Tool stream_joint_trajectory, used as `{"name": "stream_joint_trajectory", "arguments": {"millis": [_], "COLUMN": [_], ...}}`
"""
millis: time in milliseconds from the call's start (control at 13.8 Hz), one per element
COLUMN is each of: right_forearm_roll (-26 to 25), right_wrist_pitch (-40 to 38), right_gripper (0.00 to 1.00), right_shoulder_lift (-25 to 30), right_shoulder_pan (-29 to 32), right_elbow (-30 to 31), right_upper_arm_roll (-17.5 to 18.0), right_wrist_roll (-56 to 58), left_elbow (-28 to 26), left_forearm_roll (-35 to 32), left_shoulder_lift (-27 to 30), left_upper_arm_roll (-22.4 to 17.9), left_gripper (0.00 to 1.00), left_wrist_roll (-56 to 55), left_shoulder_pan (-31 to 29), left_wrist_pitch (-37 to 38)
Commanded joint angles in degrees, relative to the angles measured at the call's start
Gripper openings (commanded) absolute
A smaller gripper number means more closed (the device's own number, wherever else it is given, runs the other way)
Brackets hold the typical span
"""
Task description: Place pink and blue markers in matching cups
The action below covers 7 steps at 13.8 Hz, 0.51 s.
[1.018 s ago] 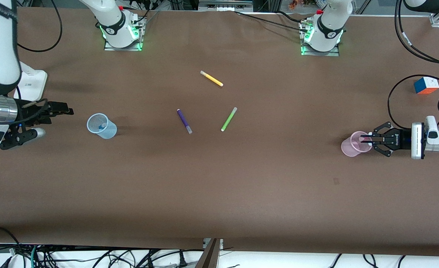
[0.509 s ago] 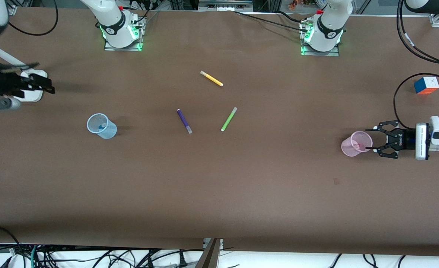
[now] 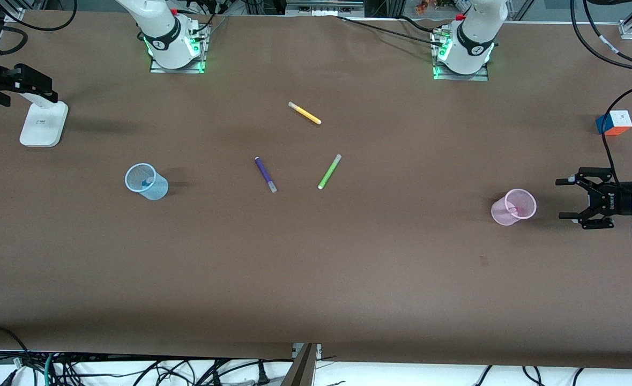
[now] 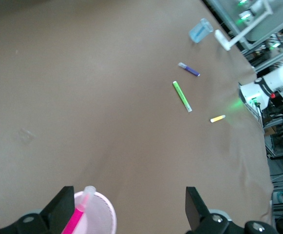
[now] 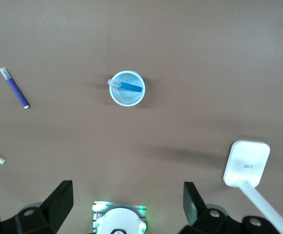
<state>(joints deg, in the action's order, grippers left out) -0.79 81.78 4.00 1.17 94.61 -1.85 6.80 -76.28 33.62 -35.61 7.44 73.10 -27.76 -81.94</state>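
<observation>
The pale pink cup (image 3: 514, 207) stands toward the left arm's end of the table with the pink marker (image 3: 513, 209) inside it. In the left wrist view the pink marker (image 4: 78, 219) leans on the pink cup's rim (image 4: 107, 209). My left gripper (image 3: 563, 199) is open and empty beside that cup, apart from it; it also shows in its wrist view (image 4: 127, 207). The pale blue cup (image 3: 146, 181) holds the blue marker (image 5: 129, 87). My right gripper (image 3: 39, 86) is open and empty, high over the white stand, away from the blue cup (image 5: 113, 95).
A purple marker (image 3: 265, 174), a green marker (image 3: 329, 171) and a yellow marker (image 3: 304, 113) lie loose mid-table. A white stand (image 3: 42, 118) sits at the right arm's end. A colour cube (image 3: 614, 122) sits at the left arm's end.
My left gripper opened, let the pink marker go into the pink cup and drew back toward the left arm's end. My right gripper moved away from the blue cup toward the bases.
</observation>
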Motion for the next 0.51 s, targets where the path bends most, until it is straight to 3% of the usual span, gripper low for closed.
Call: {"name": "stream_joint_trajectory", "arguments": {"millis": [0, 436], "right_forearm_roll": [-0.1, -0.3], "right_wrist_pitch": [-0.7, -2.9], "right_gripper": [1.00, 1.00], "right_shoulder_lift": [0.1, -2.9], "right_shoulder_pan": [0.9, 1.0], "right_elbow": [0.1, -4.2], "right_upper_arm_roll": [0.9, 0.6], "right_wrist_roll": [-2.1, -1.8], "left_elbow": [-0.4, -2.2], "left_forearm_roll": [-6.2, -24.6], "left_shoulder_lift": [6.7, 20.6], "left_upper_arm_roll": [-0.3, -0.8], "left_gripper": [1.00, 1.00], "left_wrist_roll": [-16.0, -51.8], "left_shoulder_pan": [4.7, 18.1], "left_wrist_pitch": [0.4, -0.4]}}
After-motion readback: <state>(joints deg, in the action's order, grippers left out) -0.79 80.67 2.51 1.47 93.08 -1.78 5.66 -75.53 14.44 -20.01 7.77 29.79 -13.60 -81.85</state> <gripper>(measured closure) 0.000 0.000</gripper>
